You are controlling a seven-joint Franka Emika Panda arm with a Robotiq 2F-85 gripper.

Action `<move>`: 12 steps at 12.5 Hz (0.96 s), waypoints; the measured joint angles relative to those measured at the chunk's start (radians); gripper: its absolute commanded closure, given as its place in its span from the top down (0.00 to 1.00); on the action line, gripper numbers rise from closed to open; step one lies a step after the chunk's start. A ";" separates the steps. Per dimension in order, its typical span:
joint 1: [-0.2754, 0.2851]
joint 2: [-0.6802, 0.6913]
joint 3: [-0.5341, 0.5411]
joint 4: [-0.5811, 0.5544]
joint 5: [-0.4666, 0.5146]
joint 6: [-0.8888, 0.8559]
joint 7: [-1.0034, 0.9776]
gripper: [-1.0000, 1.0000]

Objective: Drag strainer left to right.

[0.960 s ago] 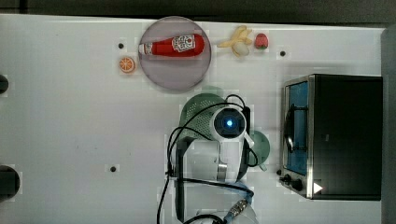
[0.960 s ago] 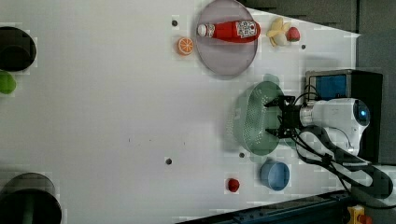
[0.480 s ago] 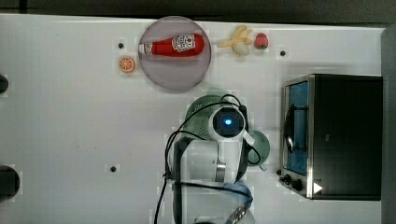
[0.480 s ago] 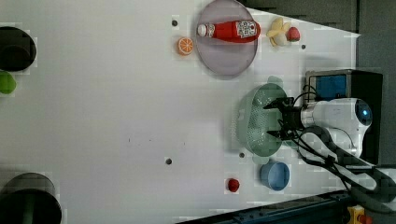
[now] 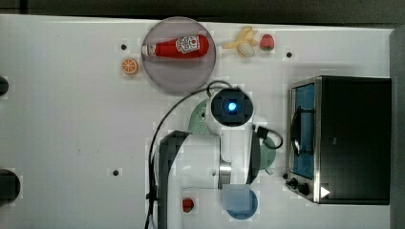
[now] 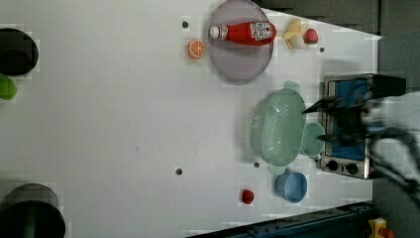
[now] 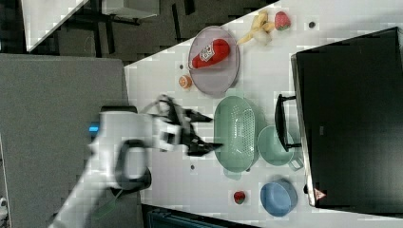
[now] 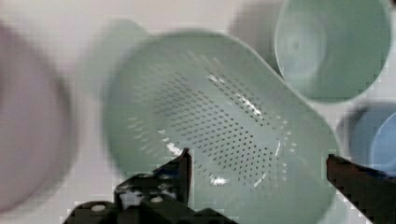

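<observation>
The gripper (image 7: 206, 131) hangs above the strainer (image 7: 236, 135), clear of it, its two dark fingers (image 8: 180, 170) spread wide with nothing between them.

The white, rounded-shell robot arm (image 5: 200, 162) has dark grey bands at its joints and a silver metal ring on one segment. Its wrist end carries a black round cap with a glowing blue round light (image 5: 232, 106). A thin black cable (image 5: 160, 133) loops along the arm. The black two-pronged gripper (image 7: 202, 132) has tapering, pointed fingers (image 8: 182, 168) with small pale screws at the base.
</observation>
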 measured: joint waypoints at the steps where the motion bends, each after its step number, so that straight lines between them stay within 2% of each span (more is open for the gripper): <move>1: -0.006 -0.065 0.008 0.053 0.002 -0.064 -0.049 1.00; 4: 0.003 -0.202 0.003 0.242 0.000 -0.300 -0.143 1.00; 7: 0.011 -0.233 0.002 0.417 0.032 -0.526 -0.176 1.00; 12: -0.010 -0.233 0.010 0.438 0.023 -0.597 -0.204 1.00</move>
